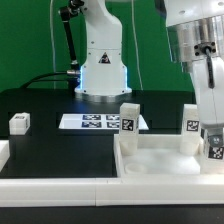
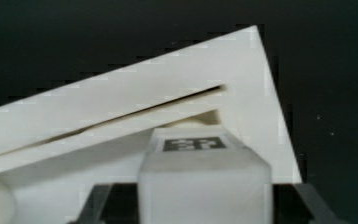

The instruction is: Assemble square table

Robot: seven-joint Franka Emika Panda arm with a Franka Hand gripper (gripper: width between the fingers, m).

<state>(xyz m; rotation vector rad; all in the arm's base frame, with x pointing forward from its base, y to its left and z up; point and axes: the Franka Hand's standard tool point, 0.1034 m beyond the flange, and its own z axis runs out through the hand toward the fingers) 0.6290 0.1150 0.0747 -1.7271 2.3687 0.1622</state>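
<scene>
The white square table top (image 1: 160, 165) lies at the exterior view's lower right. Two white tagged legs stand upright on its far side, one at the left corner (image 1: 130, 117) and one further right (image 1: 192, 118). My gripper (image 1: 210, 128) comes down from above at the right edge and is shut on a third leg (image 1: 213, 148), held upright at the top's right side. In the wrist view that leg (image 2: 197, 160) sits between my dark fingers (image 2: 115, 205) over a corner of the top (image 2: 194, 80). A fourth leg (image 1: 20, 123) lies loose at the left.
The marker board (image 1: 95, 122) lies behind the table top, in front of the robot base (image 1: 102, 70). A long white bar fence (image 1: 50, 186) runs along the front at the exterior view's left. The table surface is black.
</scene>
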